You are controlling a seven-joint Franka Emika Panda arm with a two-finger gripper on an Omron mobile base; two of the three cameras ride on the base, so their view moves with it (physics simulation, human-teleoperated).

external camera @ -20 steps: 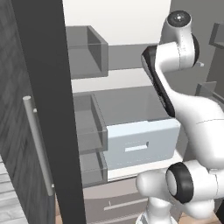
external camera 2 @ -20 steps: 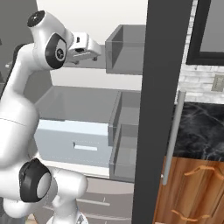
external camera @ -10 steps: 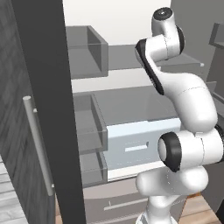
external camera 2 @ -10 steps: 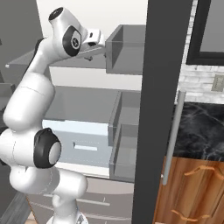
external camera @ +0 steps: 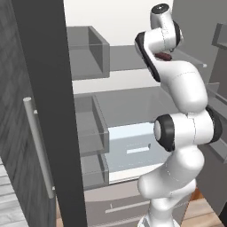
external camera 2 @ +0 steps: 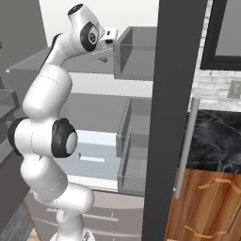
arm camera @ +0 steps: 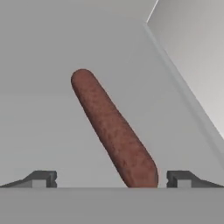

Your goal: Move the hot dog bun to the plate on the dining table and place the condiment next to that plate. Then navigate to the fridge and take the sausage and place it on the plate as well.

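Your pincer [arm camera: 111,178] stands wide and empty over the fridge [external camera: 111,57] shelf, the sausage [arm camera: 113,129] lying just ahead, its long axis slanting away up-left from between the fingertips.

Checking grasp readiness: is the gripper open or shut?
Open: the gripper has its fingertips wide apart, flanking the sausage without touching.

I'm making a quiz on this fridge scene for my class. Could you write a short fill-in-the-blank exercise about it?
1. The fridge doors stand ____.
2. The sausage lies on a grey ____ inside the fridge.
3. The gripper has its jaws ____, one fingertip on either side of the sausage's near end.
4. The sausage's colour is reddish-____.

Missing words: open; shelf; open; brown
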